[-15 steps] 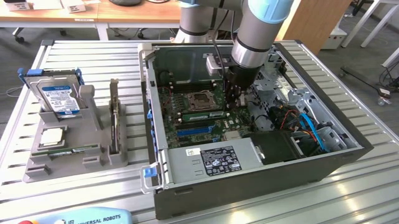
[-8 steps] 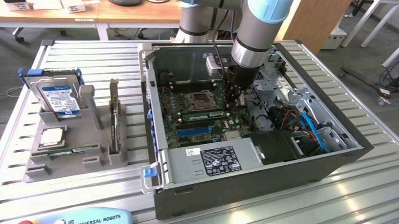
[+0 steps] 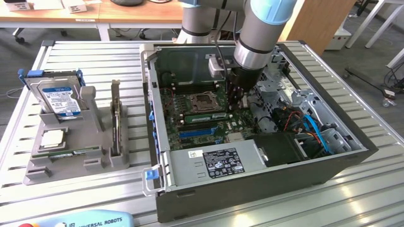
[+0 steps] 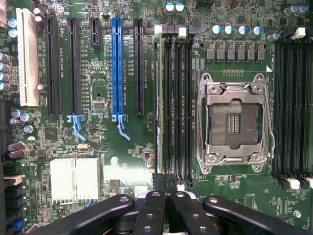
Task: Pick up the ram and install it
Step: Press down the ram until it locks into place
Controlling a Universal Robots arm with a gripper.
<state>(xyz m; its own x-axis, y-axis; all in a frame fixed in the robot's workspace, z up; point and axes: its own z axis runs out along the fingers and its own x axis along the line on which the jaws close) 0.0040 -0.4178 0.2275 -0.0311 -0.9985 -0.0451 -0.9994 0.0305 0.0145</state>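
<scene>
Inside the open black computer case (image 3: 252, 189), beside the silver processor socket (image 4: 234, 122), the thin green ram stick (image 4: 157, 98) stands in the black memory slots (image 4: 178, 98); the black gripper (image 4: 166, 188) is pinched narrow at its end.

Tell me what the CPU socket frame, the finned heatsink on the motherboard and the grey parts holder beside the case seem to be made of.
The CPU socket frame looks like bare metal, likely steel: silvery with bright glints. The finned heatsink is probably aluminium: pale, matte, with parallel fins. The grey parts holder looks like plastic, possibly printed: uniform dull grey, blocky shapes.
</scene>
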